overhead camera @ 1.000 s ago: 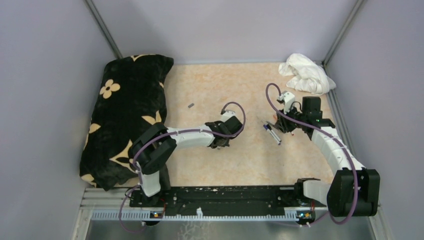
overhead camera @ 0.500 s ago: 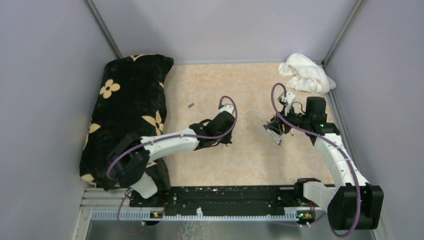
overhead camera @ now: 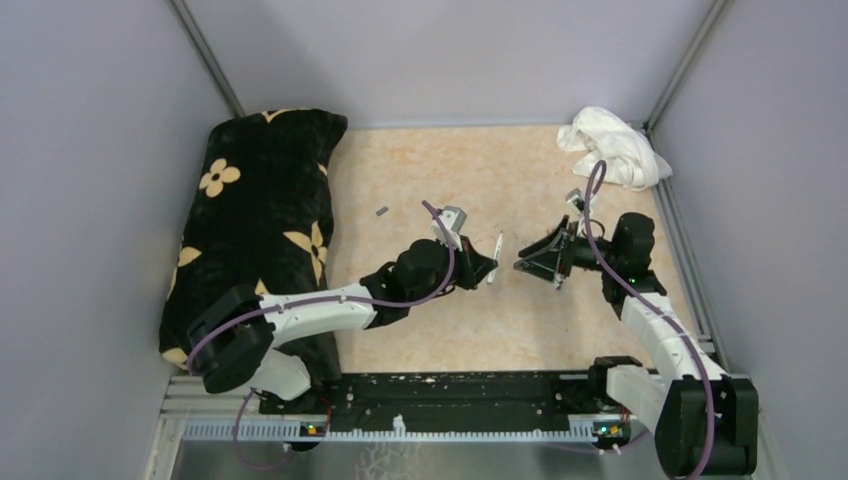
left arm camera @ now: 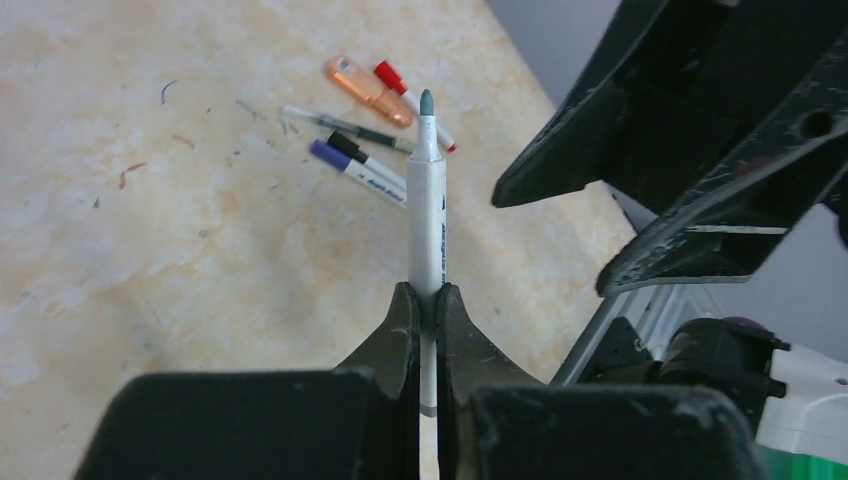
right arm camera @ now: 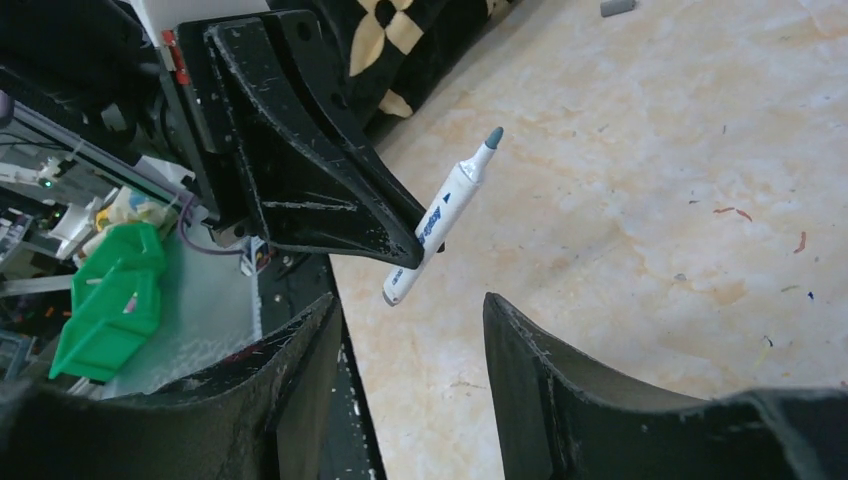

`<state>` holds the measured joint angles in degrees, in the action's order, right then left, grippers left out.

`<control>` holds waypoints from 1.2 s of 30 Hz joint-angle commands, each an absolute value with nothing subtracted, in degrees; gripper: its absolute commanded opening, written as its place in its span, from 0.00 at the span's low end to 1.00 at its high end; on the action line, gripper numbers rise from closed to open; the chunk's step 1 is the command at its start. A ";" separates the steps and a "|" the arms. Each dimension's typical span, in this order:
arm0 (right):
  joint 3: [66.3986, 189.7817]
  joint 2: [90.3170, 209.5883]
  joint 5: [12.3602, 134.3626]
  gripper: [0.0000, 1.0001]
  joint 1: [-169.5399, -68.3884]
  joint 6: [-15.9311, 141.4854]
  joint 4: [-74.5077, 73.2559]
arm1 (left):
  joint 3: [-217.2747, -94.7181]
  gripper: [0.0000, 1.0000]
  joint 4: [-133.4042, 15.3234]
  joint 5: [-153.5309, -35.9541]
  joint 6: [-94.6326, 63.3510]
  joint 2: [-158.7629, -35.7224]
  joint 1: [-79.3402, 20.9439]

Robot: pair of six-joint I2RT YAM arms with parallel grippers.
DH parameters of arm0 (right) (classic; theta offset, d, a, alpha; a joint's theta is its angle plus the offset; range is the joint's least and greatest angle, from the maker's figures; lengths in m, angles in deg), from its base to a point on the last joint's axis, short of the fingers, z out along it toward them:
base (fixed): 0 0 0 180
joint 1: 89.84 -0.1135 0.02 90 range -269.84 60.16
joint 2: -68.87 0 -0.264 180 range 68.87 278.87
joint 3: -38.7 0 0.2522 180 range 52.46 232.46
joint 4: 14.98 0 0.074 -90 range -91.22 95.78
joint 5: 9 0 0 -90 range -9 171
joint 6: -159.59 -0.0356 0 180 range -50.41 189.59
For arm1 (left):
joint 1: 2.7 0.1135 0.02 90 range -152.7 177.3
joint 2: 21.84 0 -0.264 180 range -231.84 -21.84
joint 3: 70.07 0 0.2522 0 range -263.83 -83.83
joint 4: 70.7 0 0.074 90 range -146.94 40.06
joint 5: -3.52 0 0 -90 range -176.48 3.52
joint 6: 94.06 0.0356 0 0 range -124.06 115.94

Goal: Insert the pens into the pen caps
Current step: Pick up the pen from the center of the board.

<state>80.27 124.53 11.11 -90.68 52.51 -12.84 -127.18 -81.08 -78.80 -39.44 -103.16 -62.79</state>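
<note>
The left gripper (left arm camera: 421,295) is closed tightly on the lower part of a white marker pen (left arm camera: 426,200). It holds this pen in the air above the table (overhead camera: 450,170), with the bare grey-green tip pointing away from its fingers, toward the back of the table. I judge that the grip sits so low on the barrel to leave the tip end free, because there a cap must go. The right gripper (overhead camera: 520,266) faces it, near the pen, with its jaws apart and nothing between them. It carries no cap, so perhaps it is there to take over the pen. A small grey cap (overhead camera: 381,211) lies well apart, near the black cushion (overhead camera: 260,200). An orange highlighter (left arm camera: 365,78), a red-capped pen (left arm camera: 390,75) and a purple-capped pen (left arm camera: 355,172) lie together on the table.
</note>
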 commanded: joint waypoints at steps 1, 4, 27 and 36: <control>78.73 124.80 11.98 0.54 -90.95 32.15 -32.71 | -128.16 0.00 -90.44 -78.53 -40.41 -104.41 -64.08; 77.78 124.98 14.08 0.54 -91.33 28.09 -35.11 | -128.64 0.00 -91.94 -78.70 -40.60 -105.57 -64.76; 76.55 126.22 20.69 0.32 -94.94 27.97 -32.86 | -131.51 0.00 -94.64 -79.91 -41.17 -108.47 -66.85; 77.75 125.97 17.71 0.00 -95.33 30.21 -33.88 | -130.88 0.22 -94.01 -80.89 -40.36 -108.02 -67.03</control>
